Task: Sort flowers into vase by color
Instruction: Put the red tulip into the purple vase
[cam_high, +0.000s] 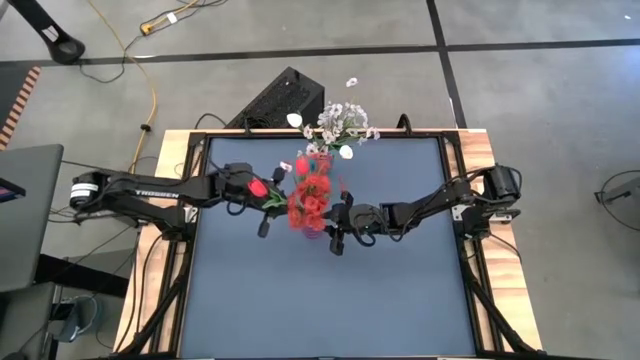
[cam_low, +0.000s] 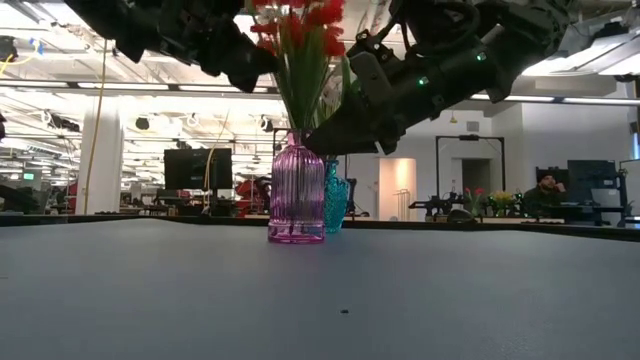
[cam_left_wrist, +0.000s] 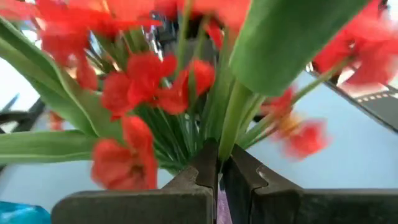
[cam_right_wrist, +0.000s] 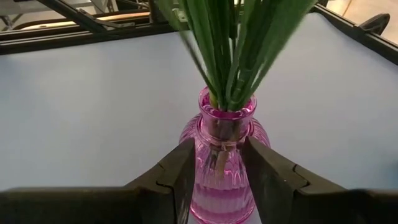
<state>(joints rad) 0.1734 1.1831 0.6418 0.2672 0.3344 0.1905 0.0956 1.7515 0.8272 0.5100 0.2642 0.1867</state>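
Note:
A pink ribbed glass vase (cam_low: 297, 190) stands at mid-table holding a bunch of red flowers (cam_high: 310, 200). Behind it a teal vase (cam_low: 336, 197) holds white flowers (cam_high: 338, 125). My left gripper (cam_left_wrist: 221, 171) is beside the red bunch from the table's left, shut on a green stem; a red tulip bloom (cam_high: 258, 187) shows by it in the high view. My right gripper (cam_right_wrist: 217, 168) reaches in from the right, its fingers closed against the pink vase (cam_right_wrist: 221, 180). My left gripper pinches one green stem (cam_left_wrist: 229, 140) between its two fingertips, among the red bunch, above the pink vase's mouth. The stem runs on past the fingers, roughly upright. Its lower end is hidden by the fingers. My right gripper clasps the pink vase at its shoulder, just below the neck (cam_right_wrist: 219, 134), one finger (cam_right_wrist: 180, 165) on each side. The fingers come slanting down from the table's right. The vase stands upright on the table.
The blue-grey table top (cam_high: 320, 300) is bare on the near side. A black frame (cam_high: 455, 190) edges the table. A black box (cam_high: 285, 98) and cables lie past the far edge. In the low view, an office with screens and a seated person shows beyond.

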